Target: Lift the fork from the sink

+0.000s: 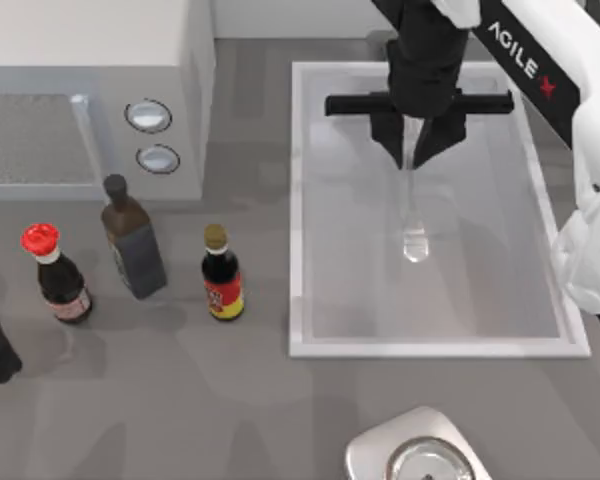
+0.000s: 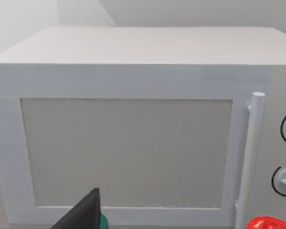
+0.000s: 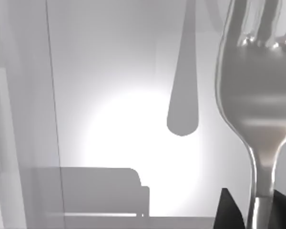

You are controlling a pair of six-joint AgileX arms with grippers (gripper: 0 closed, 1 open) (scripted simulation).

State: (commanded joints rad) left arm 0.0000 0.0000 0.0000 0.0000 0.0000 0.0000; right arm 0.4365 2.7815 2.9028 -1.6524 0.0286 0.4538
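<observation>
Overhead, the right hand [image 1: 418,150] is clenching the fork [image 1: 414,215] by its handle above the white sink [image 1: 300,200], the fork's shadow [image 3: 183,95] falling on the basin floor. Three bottles are standing on the tabletop [image 1: 130,400] beside a microwave [image 2: 133,95].

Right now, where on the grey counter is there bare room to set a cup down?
Bare counter lies in front of the three bottles, left of the white rectangular sink. It is crowded along the row of the red-capped bottle, tall dark bottle and small yellow-labelled bottle. In the sink, the right gripper holds the shiny silver fork.
</observation>
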